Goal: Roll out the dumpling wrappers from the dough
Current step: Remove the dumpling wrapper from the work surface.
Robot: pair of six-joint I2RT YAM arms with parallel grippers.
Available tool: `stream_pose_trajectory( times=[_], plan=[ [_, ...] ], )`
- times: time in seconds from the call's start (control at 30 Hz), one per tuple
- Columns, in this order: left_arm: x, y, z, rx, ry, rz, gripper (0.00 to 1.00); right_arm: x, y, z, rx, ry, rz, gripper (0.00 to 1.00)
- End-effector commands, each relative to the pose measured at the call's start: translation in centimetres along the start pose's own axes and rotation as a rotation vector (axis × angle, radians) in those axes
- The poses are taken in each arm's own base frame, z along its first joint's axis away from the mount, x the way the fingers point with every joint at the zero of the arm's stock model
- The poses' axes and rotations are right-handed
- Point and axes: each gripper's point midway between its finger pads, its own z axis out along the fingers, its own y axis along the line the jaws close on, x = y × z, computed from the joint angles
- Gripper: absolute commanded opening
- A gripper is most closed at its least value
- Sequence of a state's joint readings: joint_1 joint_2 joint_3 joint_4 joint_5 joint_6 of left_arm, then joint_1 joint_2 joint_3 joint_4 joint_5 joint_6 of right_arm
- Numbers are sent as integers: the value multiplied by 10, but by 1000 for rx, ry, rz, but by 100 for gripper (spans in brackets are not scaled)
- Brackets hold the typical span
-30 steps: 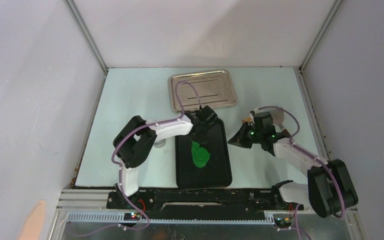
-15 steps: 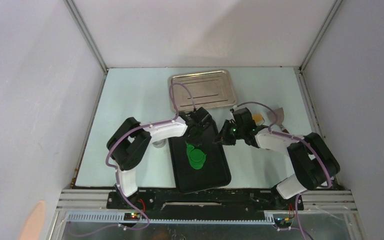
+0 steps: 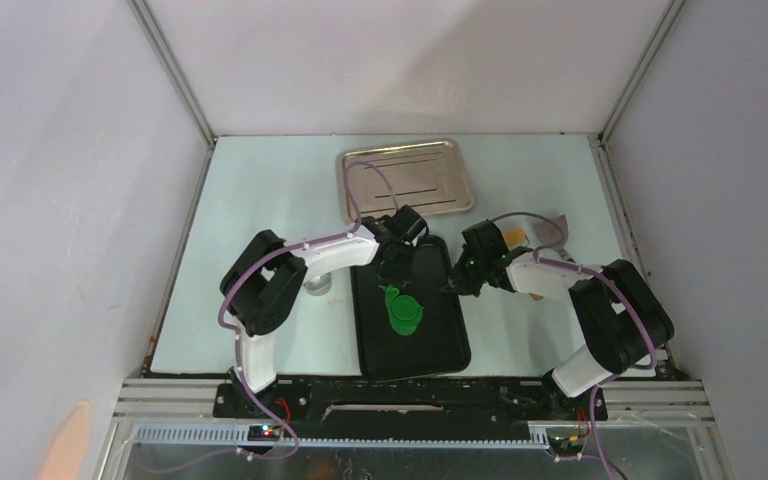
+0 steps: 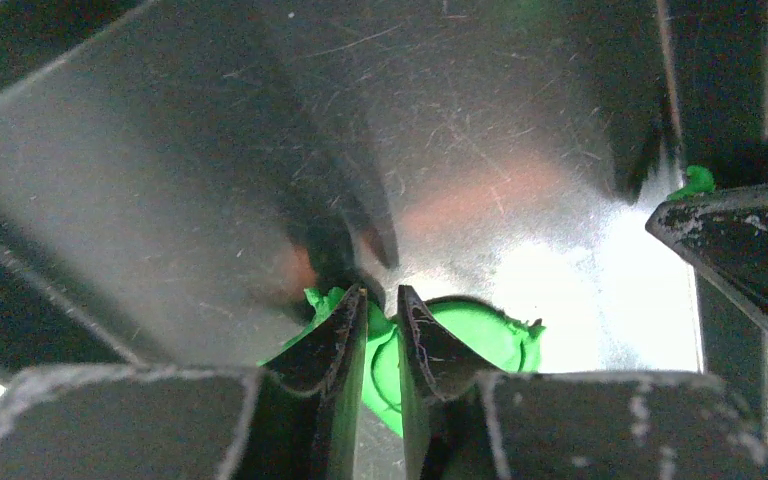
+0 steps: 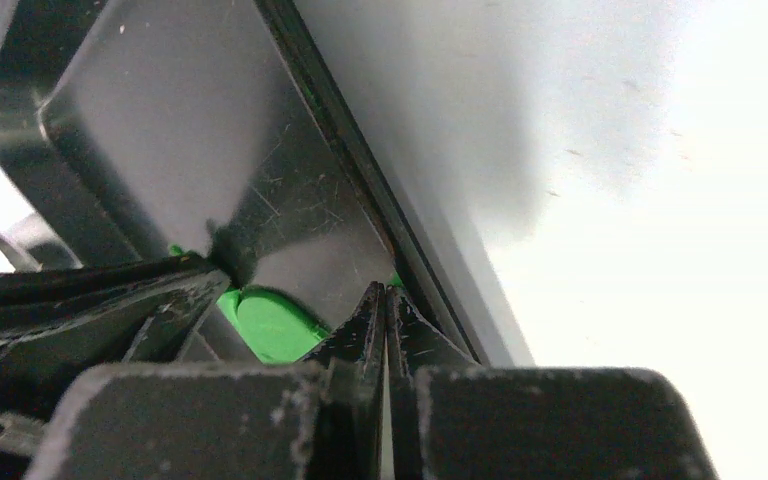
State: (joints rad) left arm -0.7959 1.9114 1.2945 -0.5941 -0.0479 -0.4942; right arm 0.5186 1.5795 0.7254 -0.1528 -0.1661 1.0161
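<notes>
A: From above, where is the dough (image 3: 401, 314)?
B: Flat on the black tray (image 3: 422, 352), near its middle, with a little tab at its far edge. The left fingers (image 3: 392, 281) point down right at that tab. The right fingers (image 3: 453, 285) sit at the tray's right rim. A metal tray (image 3: 430, 200) lies farther back on the worktop (image 3: 260, 200).
A: And the left wrist camera?
B: The left fingers (image 4: 364, 322) are nearly together, pinching the dough's ragged edge — green shows in the slit and on both sides. A green crumb (image 4: 697, 181) sticks to a dark edge at the right.
A: The right wrist camera?
B: The right fingers (image 5: 387, 312) are pressed together with nothing between them, tips right over the black tray's rim — whether they touch it I cannot tell. The dough shows low down to their left
</notes>
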Motion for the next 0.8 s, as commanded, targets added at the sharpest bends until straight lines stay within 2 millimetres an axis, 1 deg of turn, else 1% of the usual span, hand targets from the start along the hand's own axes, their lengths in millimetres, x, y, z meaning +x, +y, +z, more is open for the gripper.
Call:
stream_pose_trajectory(
  times=[0.0,0.2,0.43,0.5,0.53,0.6,0.73,0.77],
  plan=[
    [-3,-4,-8,27,25,58,21,-19,-40,-13,207,-128,91,0],
    [4,6,-12,-1,37,65,20,-20,-42,-13,219,-137,114,0],
    [20,11,-19,8,67,59,20,-19,-38,-10,196,-123,110,0],
    [20,12,-26,3,62,60,20,-19,-37,-10,194,-120,106,0],
    [18,12,-31,4,56,61,20,-15,-35,-10,182,-101,104,0],
    [14,11,-44,4,45,59,21,-15,-34,-11,177,-100,102,0],
    [4,0,-64,42,5,54,22,-16,-31,-12,168,-105,99,0],
    [2,-9,-67,77,4,53,23,-17,-31,-12,165,-107,97,0]
  ],
)
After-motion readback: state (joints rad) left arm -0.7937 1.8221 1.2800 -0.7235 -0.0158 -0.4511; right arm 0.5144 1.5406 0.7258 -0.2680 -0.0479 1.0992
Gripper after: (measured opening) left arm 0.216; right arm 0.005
